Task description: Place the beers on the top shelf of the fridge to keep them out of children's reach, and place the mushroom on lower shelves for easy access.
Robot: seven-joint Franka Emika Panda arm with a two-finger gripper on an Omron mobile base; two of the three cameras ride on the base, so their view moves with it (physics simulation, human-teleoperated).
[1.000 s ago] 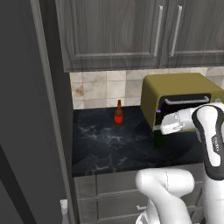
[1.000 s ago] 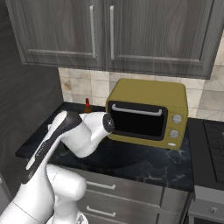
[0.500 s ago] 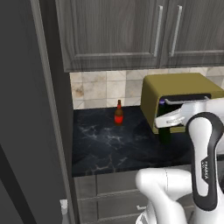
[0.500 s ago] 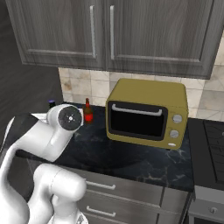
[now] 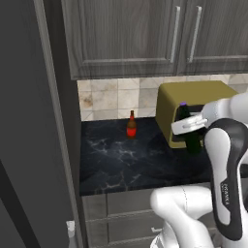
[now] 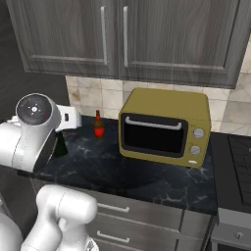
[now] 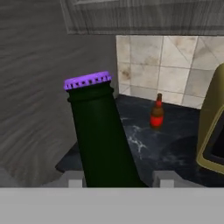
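Observation:
My gripper [image 7: 118,181] is shut on the dark green beer bottle [image 7: 103,135], whose purple cap [image 7: 87,81] rises between the fingertips [image 7: 75,181]. In the left base view that bottle [image 5: 189,138] hangs in my gripper [image 5: 186,125] just above the counter, in front of the olive oven. The bottle's base [image 6: 60,145] peeks out below my arm in the right base view. The brown beer with the red label [image 5: 131,125] [image 6: 99,125] [image 7: 157,113] stands upright by the tiled wall. The fridge [image 5: 29,121] is the dark body at the left. The mushroom and the shelves are out of view.
An olive toaster oven [image 5: 193,94] [image 6: 164,127] sits on the black marble counter [image 5: 121,160] [image 6: 147,171]. Grey wall cabinets [image 5: 145,34] hang above and drawers [image 6: 137,220] sit below. A stove edge [image 6: 235,157] lies at the right.
My arm has swung left across the oven's front with the green bottle in its grip. The brown bottle has stayed put.

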